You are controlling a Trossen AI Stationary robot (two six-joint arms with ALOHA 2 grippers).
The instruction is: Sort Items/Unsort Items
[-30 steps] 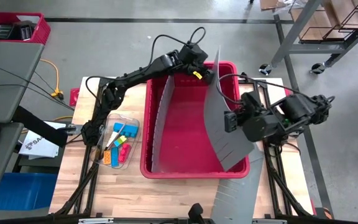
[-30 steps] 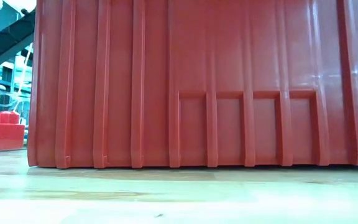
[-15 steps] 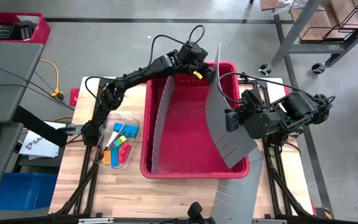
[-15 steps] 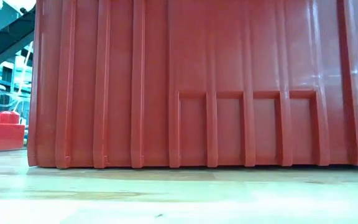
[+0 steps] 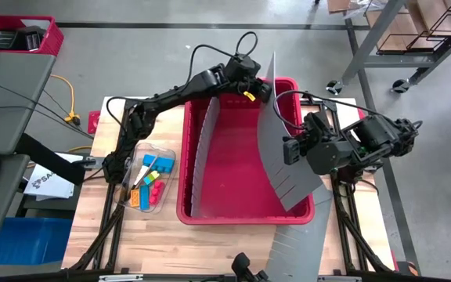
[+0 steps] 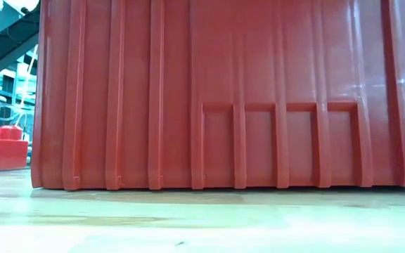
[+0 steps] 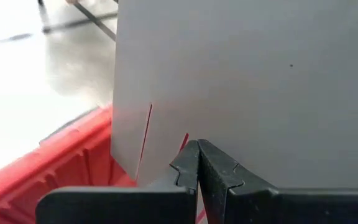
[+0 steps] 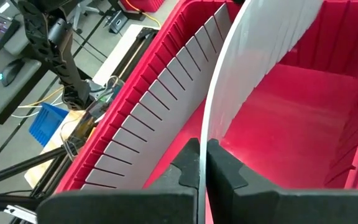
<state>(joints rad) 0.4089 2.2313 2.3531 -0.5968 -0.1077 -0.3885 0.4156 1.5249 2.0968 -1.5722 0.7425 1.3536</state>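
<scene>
No sorting was done: the left pincer (image 5: pixel 261 88) was shut and empty, and the right pincer (image 5: pixel 288 149) was clamped on the grey divider sheet (image 5: pixel 282 160) in the red bin (image 5: pixel 233 213), with the items (image 5: pixel 149 182) untouched in their clear tray (image 5: pixel 161 205).

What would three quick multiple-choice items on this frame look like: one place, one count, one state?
1. Where are the small coloured blocks?
A. in the red bin
B. in a clear tray left of the bin
C. on the floor

2. How many grey divider sheets touch the red bin?
A. one
B. two
C. four

3. The right pincer is:
A. open above the table
B. shut on the curved grey divider sheet
C. holding a block

Key: B, the tray sits beside the bin; B, one flat sheet, one curved; B, fingers pinch the sheet's edge.
</scene>
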